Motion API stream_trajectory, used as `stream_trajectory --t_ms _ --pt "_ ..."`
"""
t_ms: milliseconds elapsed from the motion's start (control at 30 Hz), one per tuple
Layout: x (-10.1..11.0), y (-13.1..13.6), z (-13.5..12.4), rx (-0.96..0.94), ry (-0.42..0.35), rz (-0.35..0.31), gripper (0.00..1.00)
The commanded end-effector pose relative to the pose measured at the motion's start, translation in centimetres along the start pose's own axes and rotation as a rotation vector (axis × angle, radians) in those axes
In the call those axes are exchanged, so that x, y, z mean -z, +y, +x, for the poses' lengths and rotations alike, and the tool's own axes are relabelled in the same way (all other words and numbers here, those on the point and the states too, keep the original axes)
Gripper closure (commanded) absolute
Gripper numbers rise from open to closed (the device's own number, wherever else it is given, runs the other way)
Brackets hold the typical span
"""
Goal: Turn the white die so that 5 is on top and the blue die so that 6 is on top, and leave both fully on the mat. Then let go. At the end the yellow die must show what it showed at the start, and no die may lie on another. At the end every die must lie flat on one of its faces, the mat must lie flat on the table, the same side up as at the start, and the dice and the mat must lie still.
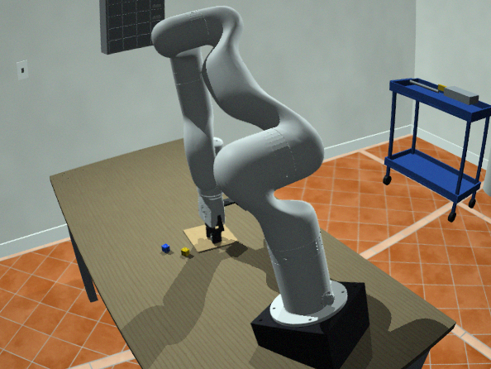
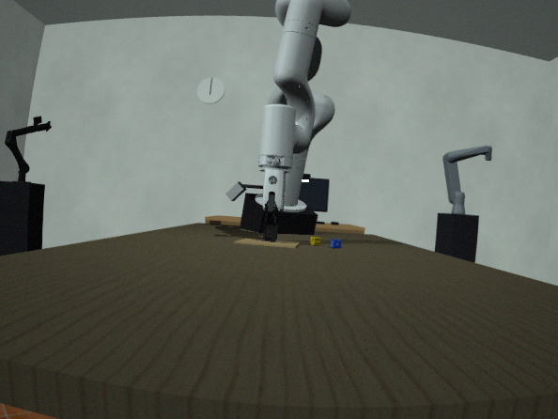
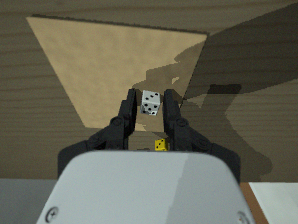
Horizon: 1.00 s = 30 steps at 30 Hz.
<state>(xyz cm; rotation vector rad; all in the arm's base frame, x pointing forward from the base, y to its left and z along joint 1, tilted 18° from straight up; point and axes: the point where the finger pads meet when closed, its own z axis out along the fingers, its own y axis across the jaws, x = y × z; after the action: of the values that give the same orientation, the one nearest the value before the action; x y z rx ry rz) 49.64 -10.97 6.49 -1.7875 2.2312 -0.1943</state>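
My gripper point(image 1: 214, 239) point(image 2: 271, 239) point(image 3: 149, 99) is open, low over the tan mat point(image 1: 194, 237) point(image 2: 288, 245) point(image 3: 75, 55). The white die point(image 3: 150, 103) stands between its fingers, with a narrow gap on each side in the wrist view. One of its faces shows a diagonal of three pips, the other several pips. The fingers hide it in the top and exterior views. The yellow die point(image 1: 185, 251) point(image 2: 315, 240) point(image 3: 160, 144) lies on the table just off the mat. The blue die point(image 1: 165, 248) point(image 2: 335, 243) lies beyond it, also off the mat. Their top faces are too small to read in the top and exterior views.
The wooden table point(image 1: 124, 198) point(image 2: 282, 319) carries the mat and dice. The arm's black base block point(image 1: 306, 335) point(image 2: 286, 223) stands at one end. The arm's shadow falls across part of the mat. A blue cart point(image 1: 434, 165) stands on the floor away from the table.
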Motion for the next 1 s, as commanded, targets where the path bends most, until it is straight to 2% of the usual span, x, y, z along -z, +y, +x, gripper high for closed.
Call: stream_trajectory --t_ms 0,533,967 --pt "0.0 -0.1 0.0 0.0 0.0 0.001 0.64" --pt "0.5 -0.1 0.0 0.0 0.0 0.001 0.64" --pt "4.2 -0.1 0.0 0.0 0.0 0.001 0.64"
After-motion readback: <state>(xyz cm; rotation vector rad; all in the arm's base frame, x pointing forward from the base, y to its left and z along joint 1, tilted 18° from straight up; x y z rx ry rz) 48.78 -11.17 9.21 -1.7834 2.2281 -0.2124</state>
